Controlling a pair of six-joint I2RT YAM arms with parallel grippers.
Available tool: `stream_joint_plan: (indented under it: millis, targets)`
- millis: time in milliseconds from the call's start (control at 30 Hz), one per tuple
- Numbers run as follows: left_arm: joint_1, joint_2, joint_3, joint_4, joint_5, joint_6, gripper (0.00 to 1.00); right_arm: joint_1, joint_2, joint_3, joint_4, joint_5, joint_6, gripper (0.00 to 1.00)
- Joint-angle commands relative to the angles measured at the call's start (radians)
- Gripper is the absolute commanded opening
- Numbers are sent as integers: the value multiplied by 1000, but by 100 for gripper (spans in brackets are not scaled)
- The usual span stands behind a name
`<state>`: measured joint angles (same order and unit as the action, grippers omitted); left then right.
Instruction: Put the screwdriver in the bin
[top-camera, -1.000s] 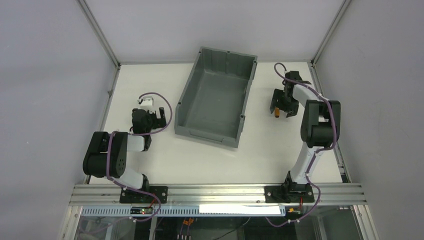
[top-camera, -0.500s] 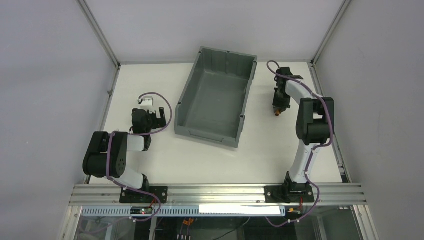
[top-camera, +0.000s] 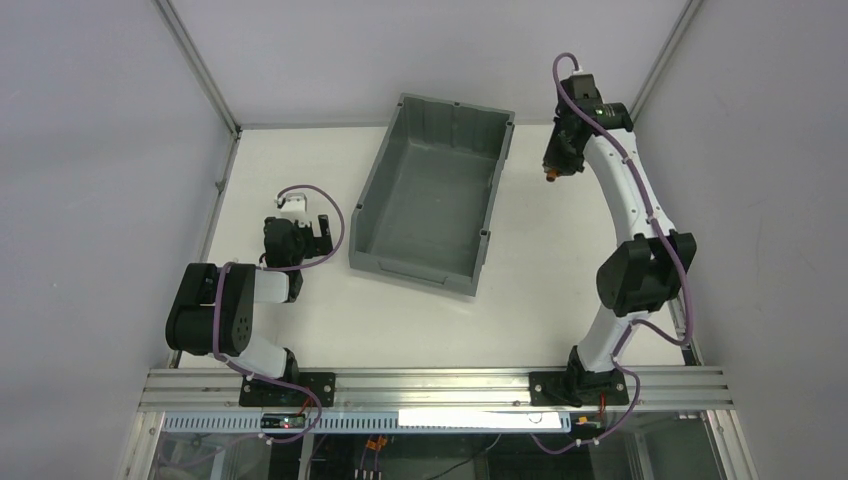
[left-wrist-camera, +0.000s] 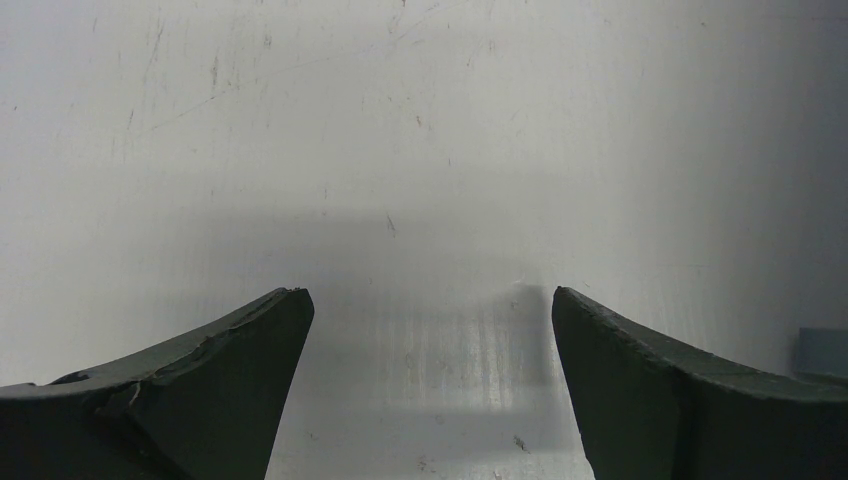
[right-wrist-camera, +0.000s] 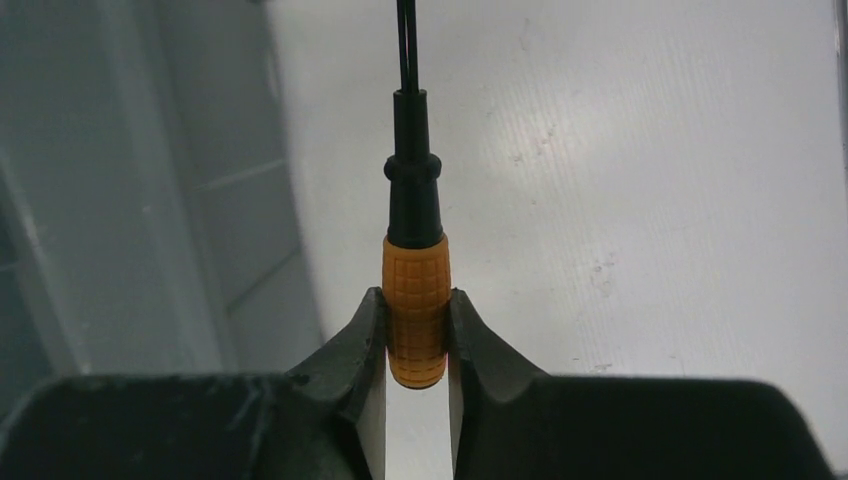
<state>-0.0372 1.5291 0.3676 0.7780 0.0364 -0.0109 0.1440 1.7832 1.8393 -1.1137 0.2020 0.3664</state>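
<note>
The right gripper (top-camera: 556, 165) hangs just right of the bin (top-camera: 380, 195), by its far corner, apparently pinching the orange-tipped screwdriver (top-camera: 553, 180).

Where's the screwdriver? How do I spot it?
Find the big grey bin in the middle of the table. Just right of its far corner, the right arm's claw pinches the screwdriver. Its short orange handle and thin black shaft stand out from the black claw.

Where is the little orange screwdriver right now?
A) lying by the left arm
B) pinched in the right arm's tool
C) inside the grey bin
B: the right tool is shut on the screwdriver, gripping its orange handle, beside the bin.
</note>
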Motion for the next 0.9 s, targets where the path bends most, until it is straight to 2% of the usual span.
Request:
stream_joint_plan:
  millis: [0,167,433,533,667,867]
  targets:
    - [5,-20,12,33,16,-3,99,86,-25,156,-121,-7,100,4]
    - [5,-21,13,33,14,-3,99,229,60,310,-103,-49,170,6]
    - [5,-21,13,33,15,-3,99,392,291,498,50,-57,270,7]
    - [5,-21,13,34,16,-3,99,417,375,518,88,9,311,7]
    - [5,-21,13,33,14,-3,99,436,462,466,164,95,357,8]
    - [5,-21,12,33,14,-3,99,443,588,413,221,121,391,14]
